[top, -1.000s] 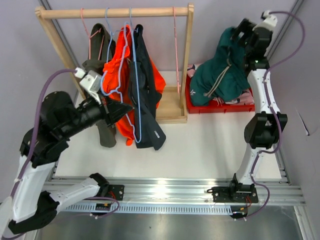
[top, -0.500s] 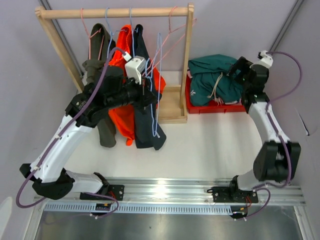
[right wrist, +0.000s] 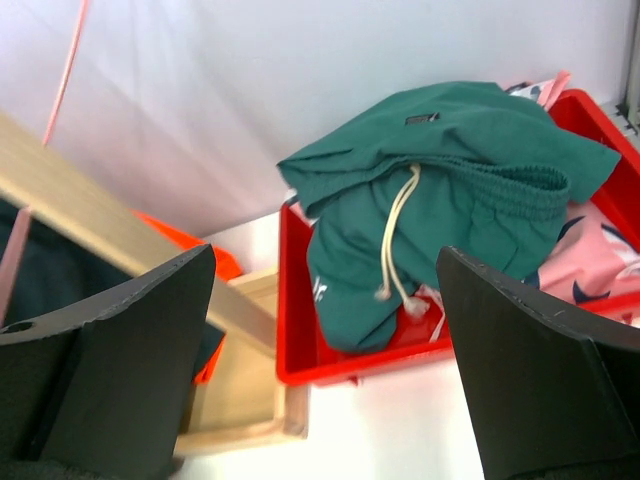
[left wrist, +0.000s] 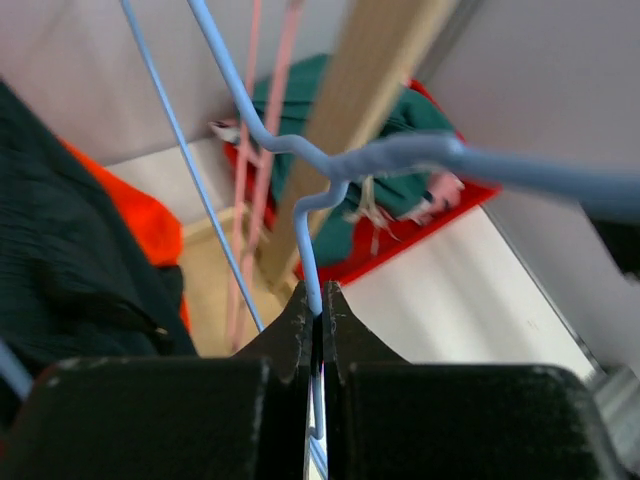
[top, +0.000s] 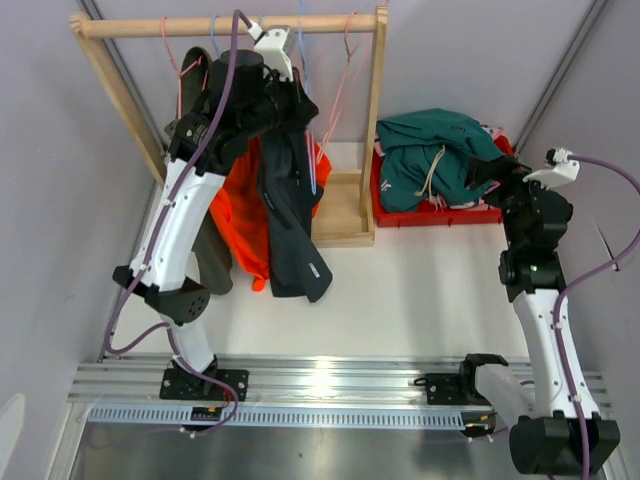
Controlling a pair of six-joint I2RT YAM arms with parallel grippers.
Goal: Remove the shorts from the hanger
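Observation:
The olive-green shorts (top: 213,268), the orange shorts (top: 243,228) and the navy shorts (top: 289,215) hang from the wooden rack (top: 230,25). My left gripper (top: 303,105) (left wrist: 321,290) is up near the rod, shut on the wire of a bare blue hanger (left wrist: 400,155). The teal shorts (top: 432,150) (right wrist: 440,170) lie heaped in the red bin (top: 440,215), on top of the pink printed shorts (right wrist: 592,262). Just in front of that bin my right gripper (top: 478,172) (right wrist: 325,255) stands open, holding nothing.
Bare pink hangers (top: 345,70) dangle at the rack's right end beside its upright post (top: 375,120). The rack's wooden base (right wrist: 240,400) stands against the bin's left side. White tabletop (top: 420,280) stretches in front of both.
My left arm has swung up from the front of the clothes to the rod, carrying the blue hanger. The right gripper has let the teal shorts drop into the bin and drawn back.

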